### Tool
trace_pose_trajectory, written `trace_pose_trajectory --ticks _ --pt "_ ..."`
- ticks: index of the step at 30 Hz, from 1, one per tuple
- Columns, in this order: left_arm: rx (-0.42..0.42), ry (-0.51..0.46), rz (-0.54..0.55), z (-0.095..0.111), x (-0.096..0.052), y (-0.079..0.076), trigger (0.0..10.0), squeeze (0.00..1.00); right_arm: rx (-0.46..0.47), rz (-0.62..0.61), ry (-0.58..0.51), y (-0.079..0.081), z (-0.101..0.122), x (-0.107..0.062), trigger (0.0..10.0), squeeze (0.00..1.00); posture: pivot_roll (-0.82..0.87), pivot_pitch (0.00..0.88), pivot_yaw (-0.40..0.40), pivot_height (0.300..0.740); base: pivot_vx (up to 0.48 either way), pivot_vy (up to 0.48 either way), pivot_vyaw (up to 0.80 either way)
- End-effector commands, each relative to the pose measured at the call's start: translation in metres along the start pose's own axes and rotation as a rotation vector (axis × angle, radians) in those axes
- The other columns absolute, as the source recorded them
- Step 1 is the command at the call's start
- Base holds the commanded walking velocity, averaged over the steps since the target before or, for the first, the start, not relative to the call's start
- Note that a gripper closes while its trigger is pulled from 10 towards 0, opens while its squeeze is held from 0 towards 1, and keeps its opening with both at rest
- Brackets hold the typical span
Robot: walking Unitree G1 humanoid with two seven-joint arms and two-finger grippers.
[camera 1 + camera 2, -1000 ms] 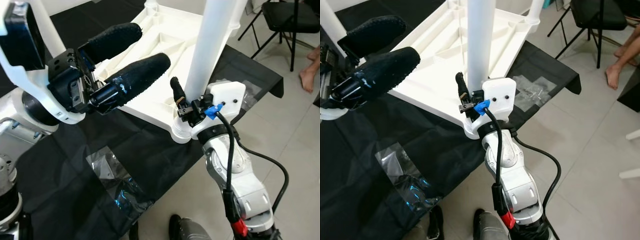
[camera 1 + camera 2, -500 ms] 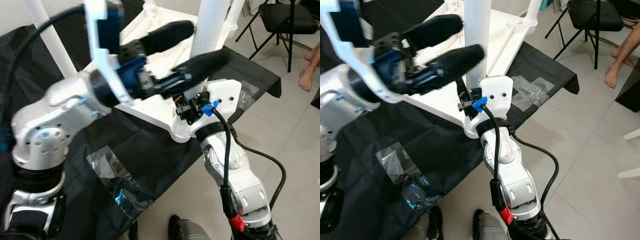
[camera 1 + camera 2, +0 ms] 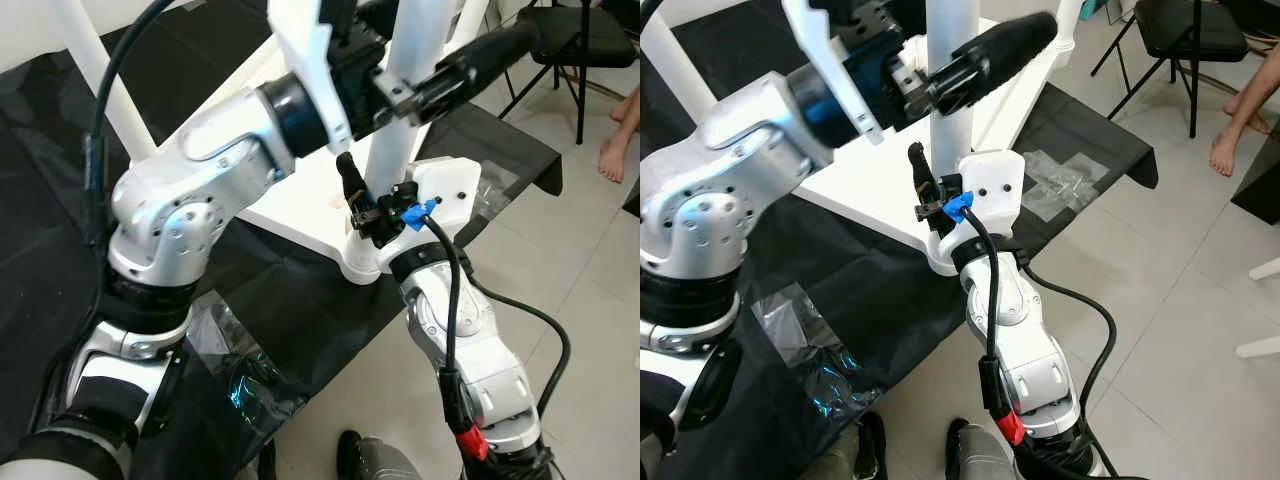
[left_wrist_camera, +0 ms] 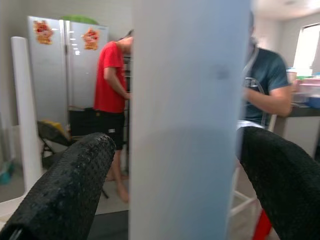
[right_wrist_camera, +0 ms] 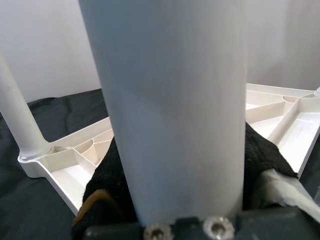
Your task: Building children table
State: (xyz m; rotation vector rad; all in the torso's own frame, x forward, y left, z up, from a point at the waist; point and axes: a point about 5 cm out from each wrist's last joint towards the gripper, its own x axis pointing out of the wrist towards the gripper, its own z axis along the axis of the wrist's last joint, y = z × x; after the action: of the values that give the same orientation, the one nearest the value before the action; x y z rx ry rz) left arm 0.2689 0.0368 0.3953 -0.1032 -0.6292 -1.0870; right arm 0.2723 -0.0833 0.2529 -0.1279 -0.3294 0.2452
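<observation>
1 white table top [image 3: 300, 200], upside down on black sheet [image 3: 280, 300], centre to upper part of frame. White legs standing up from it: 3 counted – near-corner leg [image 3: 400, 130] at centre, 1 leg upper left [image 3: 95, 70], 1 far socket w/ leg at top [image 3: 1068, 25]. R gripper [image 3: 375, 205] clamped round base of near-corner leg, fingers tight on both sides. L gripper [image 3: 940, 60] higher on same leg, 2 fingers straddling it, gap either side, so wide. 2 clear plastic bags on sheet: lower left [image 3: 240, 370], right of leg [image 3: 1065, 185]. 1 black folding chair [image 3: 575, 40] upper right. 2 persons in L wrist view; 1 bare foot [image 3: 612, 155] at right edge
</observation>
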Motion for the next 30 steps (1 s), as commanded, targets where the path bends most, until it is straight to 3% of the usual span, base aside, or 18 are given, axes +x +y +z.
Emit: trace_pose_trajectory --ticks 1,4,5,6,7,15,26,27,28,30 --pt "0.014 -0.002 -0.022 -0.004 0.004 -0.004 10.0 0.0 -0.045 -0.049 0.297 -0.01 -0.057 -0.006 10.0 0.0 0.02 0.29 -0.042 0.74 0.0 0.0 0.0" --pt "0.039 0.003 -0.013 -0.003 0.004 -0.01 10.0 0.0 -0.044 -0.048 0.291 -0.009 -0.056 -0.005 10.0 0.0 0.02 0.288 -0.041 0.74 0.0 0.0 0.0" --pt "0.055 0.006 -0.003 -0.001 0.002 -0.012 9.0 0.0 -0.044 -0.048 0.29 -0.009 -0.056 -0.005 10.0 0.0 0.02 0.285 -0.041 0.74 0.0 0.0 0.0" --pt "0.055 0.006 -0.003 -0.001 0.002 -0.012 9.0 0.0 -0.044 -0.048 0.29 -0.009 -0.056 -0.005 10.0 0.0 0.02 0.285 -0.041 0.74 0.0 0.0 0.0" --pt "0.066 0.006 0.01 0.002 -0.002 -0.013 0.0 0.0 -0.044 -0.048 0.288 -0.009 -0.055 -0.005 10.0 0.0 0.02 0.285 -0.041 0.74 0.0 0.0 0.0" --pt "0.091 0.001 0.028 0.009 -0.009 -0.017 0.0 0.0 -0.044 -0.048 0.285 -0.009 -0.055 -0.004 10.0 0.0 0.02 0.282 -0.041 0.74 0.0 0.0 0.0" --pt "0.126 0.053 0.033 -0.004 -0.02 -0.018 0.0 0.0 -0.041 -0.036 0.277 -0.008 -0.054 -0.005 10.0 0.0 0.02 0.278 -0.042 0.74 0.0 0.0 0.0" --pt "0.13 0.066 0.036 -0.007 -0.02 -0.014 0.0 0.0 -0.036 -0.03 0.271 -0.008 -0.053 -0.005 10.0 0.93 0.02 0.278 -0.042 0.74 0.0 0.0 0.0" --pt "0.131 0.078 0.042 -0.007 -0.023 -0.007 0.0 0.0 -0.032 -0.016 0.26 -0.008 -0.052 -0.004 10.0 1.0 0.02 0.282 -0.039 0.74 0.0 0.0 0.0" --pt "0.133 0.087 0.049 -0.006 -0.027 0.001 0.0 0.0 -0.025 0.012 0.232 -0.007 -0.049 -0.003 10.0 1.0 0.02 0.283 -0.038 0.74 0.0 0.0 0.0"
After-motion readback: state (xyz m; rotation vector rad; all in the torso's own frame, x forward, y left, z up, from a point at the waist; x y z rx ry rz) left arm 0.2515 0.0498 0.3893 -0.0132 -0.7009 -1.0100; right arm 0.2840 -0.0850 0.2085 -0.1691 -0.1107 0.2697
